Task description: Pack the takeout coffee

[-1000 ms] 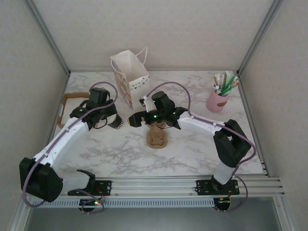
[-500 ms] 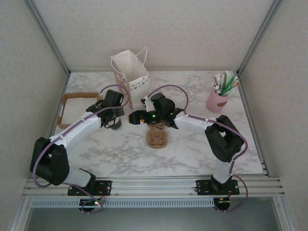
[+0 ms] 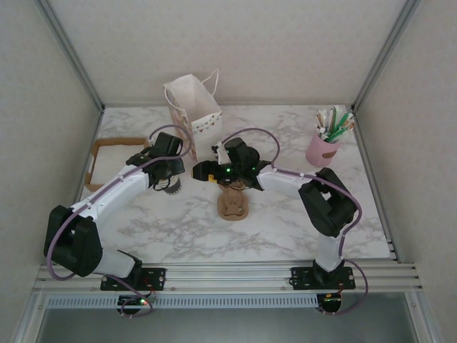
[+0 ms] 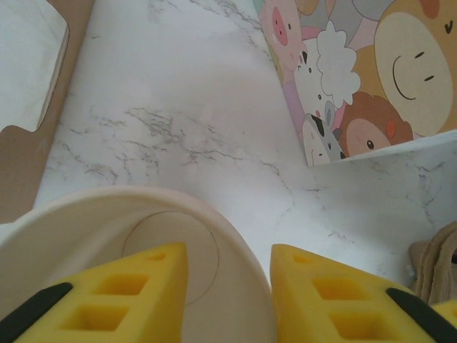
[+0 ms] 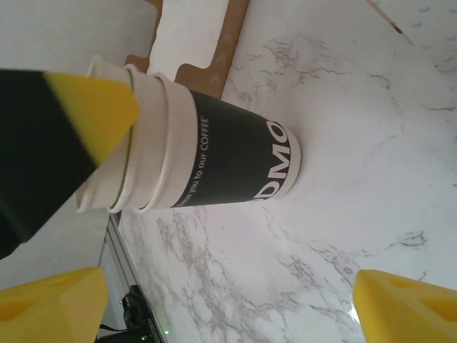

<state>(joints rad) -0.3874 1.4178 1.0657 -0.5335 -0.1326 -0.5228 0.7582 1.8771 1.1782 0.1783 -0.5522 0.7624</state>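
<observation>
You get bright, even light from above in the overhead view: the table (image 3: 285, 221) is lit flat, with only soft, pale shadows under both arms and beside the paper bag (image 3: 191, 114). Detail there is small but sharp. In the left wrist view the left gripper (image 4: 228, 286) sits too near the lens, so its yellow fingers (image 4: 128, 300) and the cup (image 4: 107, 214) rim look soft, while the bag's print is crisp. In the right wrist view the right gripper (image 5: 228, 307) blurs at the frame edges, the stack of cups (image 5: 214, 157) reads clearly, and a small glint shows on the marble beside one finger
</observation>
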